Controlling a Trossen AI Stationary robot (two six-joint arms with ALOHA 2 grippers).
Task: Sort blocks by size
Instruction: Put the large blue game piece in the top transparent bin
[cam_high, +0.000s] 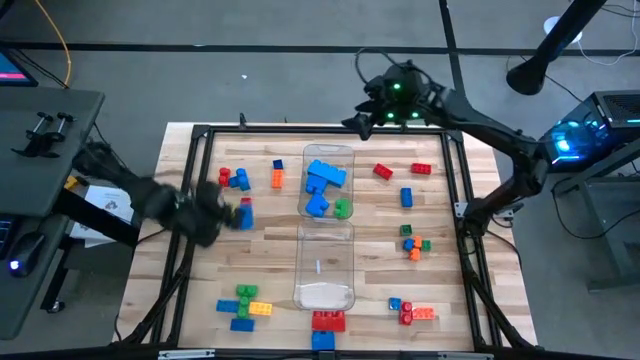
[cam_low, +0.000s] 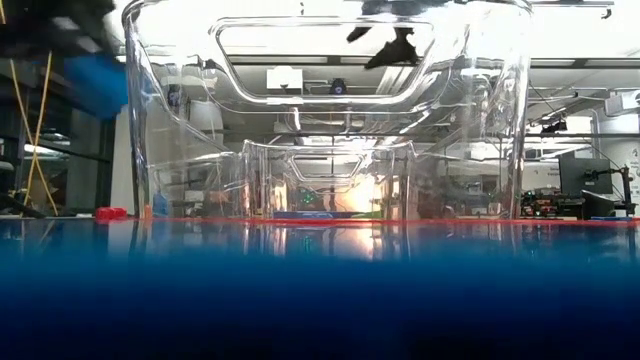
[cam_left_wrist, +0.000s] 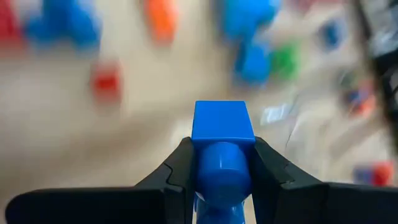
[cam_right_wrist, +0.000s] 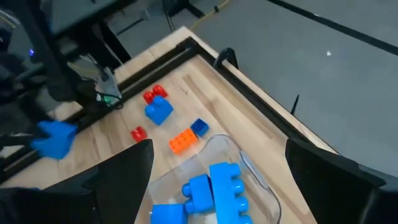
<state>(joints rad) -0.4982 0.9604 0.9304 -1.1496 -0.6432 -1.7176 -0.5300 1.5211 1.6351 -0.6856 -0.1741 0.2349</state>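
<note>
My left gripper is over the table's left half, shut on a blue brick, which also shows in the low view. My right gripper is open and empty above the far end of the far clear bin; it shows at the table's far edge in the high view. That bin holds several big blue bricks and a green one. A second clear bin stands nearer. Loose bricks lie on the wood on both sides. My left gripper pinches the blue brick by two opposite sides between its two fingers. The fingers come from the table's left, slanting down. The brick sticks out past the fingertips and is lifted clear of the table.
Red, blue and orange bricks lie at the far left, a green, yellow and blue cluster at the near left, and red and blue bricks at the near edge. More bricks lie on the right. A black frame edges the table.
</note>
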